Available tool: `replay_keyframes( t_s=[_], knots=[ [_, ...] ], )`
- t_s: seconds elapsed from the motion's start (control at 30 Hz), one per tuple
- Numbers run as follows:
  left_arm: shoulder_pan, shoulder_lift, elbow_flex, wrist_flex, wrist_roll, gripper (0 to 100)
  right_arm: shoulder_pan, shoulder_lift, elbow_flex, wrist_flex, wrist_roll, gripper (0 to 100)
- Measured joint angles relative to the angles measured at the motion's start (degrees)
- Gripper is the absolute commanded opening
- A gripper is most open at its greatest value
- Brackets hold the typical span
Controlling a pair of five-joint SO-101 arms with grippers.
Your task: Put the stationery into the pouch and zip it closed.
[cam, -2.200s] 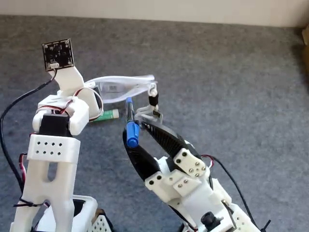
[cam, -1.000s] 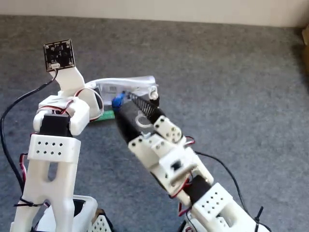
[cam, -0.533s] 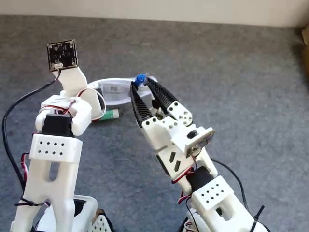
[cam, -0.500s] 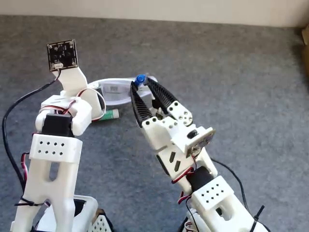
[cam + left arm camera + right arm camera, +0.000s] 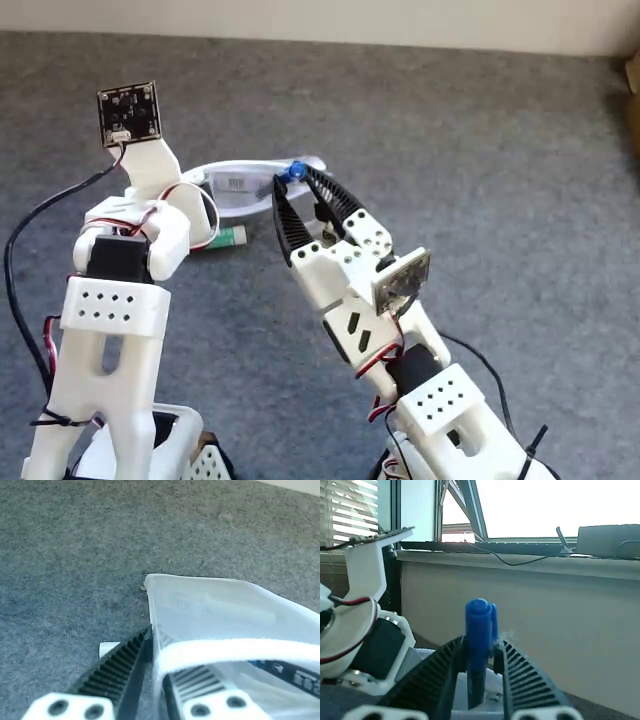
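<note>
the right gripper (image 5: pixel 298 196) is clamped on a blue plastic capped pen (image 5: pixel 293 172), holding it upright, with the cap standing above the black ribbed fingers (image 5: pixel 530 680). it hangs over the 3 o'clock end of the translucent white mesh pouch (image 5: pixel 238 187), which lies on the grey carpeted table (image 5: pixel 480 150) at about 11 o'clock from the high view's centre. i cannot tell whether the pen's lower end is inside. the left gripper (image 5: pixel 156 652) pinches the pouch's white rim at its 9 o'clock end. a green plastic stick (image 5: pixel 226 237) lies at 6 o'clock, just beside the pouch.
</note>
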Motion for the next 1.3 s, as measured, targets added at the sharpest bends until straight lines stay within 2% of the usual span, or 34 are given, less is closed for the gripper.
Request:
replay_keyframes(
  t_s=[0.4, 0.53, 0.67, 0.8, 0.93, 1.3],
  knots=[
    [-0.2, 0.0, 0.0, 0.0, 0.0, 1, -0.2, 0.0, 0.0, 0.9, -0.2, 7.7],
    [-0.2, 0.0, 0.0, 0.0, 0.0, 1, -3.3, 0.0, 0.0, 6.9, -4.4, 7.8],
    [-0.2, 0.0, 0.0, 0.0, 0.0, 1, -3.6, 0.1, -1.7, 8.0, -6.3, 8.1],
    [-0.2, 0.0, 0.0, 0.0, 0.0, 1, -3.9, 0.1, -1.8, 8.1, -6.4, 9.4],
    [-0.2, 0.0, 0.0, 0.0, 0.0, 1, -3.9, 0.1, -1.8, 8.1, -6.4, 16.3],
    [-0.2, 0.0, 0.0, 0.0, 0.0, 1, -3.9, 0.1, -1.8, 8.1, -5.5, 16.3]
  ],
)
